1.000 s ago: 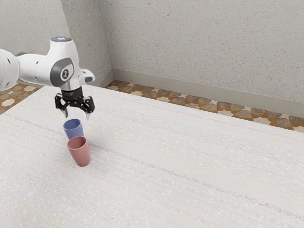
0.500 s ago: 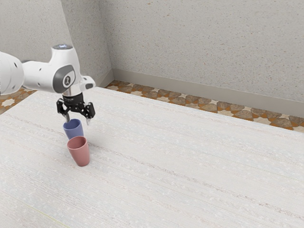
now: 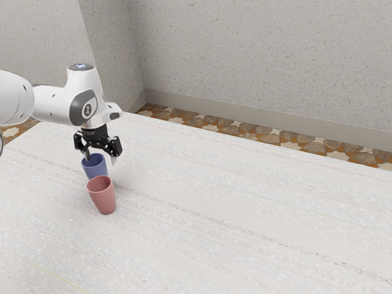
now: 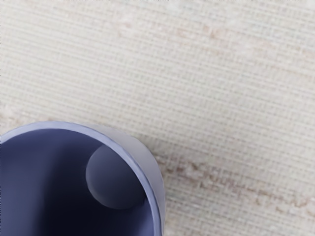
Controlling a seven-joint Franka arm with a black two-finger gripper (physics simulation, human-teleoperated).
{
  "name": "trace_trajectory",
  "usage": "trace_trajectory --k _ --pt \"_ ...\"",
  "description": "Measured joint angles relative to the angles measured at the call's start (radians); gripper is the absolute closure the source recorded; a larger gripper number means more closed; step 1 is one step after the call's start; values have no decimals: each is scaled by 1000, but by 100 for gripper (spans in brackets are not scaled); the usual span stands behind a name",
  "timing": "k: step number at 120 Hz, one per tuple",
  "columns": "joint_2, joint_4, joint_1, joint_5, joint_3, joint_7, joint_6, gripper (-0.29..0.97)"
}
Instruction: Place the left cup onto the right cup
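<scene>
Small blue-violet plastic cup [image 3: 94,166] upright at the exterior view's left, seen empty from the wrist, matte pink plastic cup [image 3: 101,195] upright just beside it, lower in frame, black two-finger tool [image 3: 99,157] spread open, gripping nothing, at the blue cup's rim, pale woven surface [image 3: 245,202] beneath.

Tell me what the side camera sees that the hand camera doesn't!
The exterior view adds the white arm, its open hand hovering right over the blue cup, the pink cup standing beside that one, the wall and the tiled floor. The wrist view adds a look down inside the blue cup, right to its round bottom. Both share the blue cup and the pale table.
</scene>
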Motion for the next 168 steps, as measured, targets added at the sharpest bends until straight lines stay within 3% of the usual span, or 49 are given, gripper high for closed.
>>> trace_trajectory --k 88,98,133,168 --pt "50 25 11 2 0 16 9 0" --pt "49 27 11 3 0 17 9 8" --pt "45 39 11 -15 0 15 10 58" --pt "49 35 11 -34 1 13 31 72"
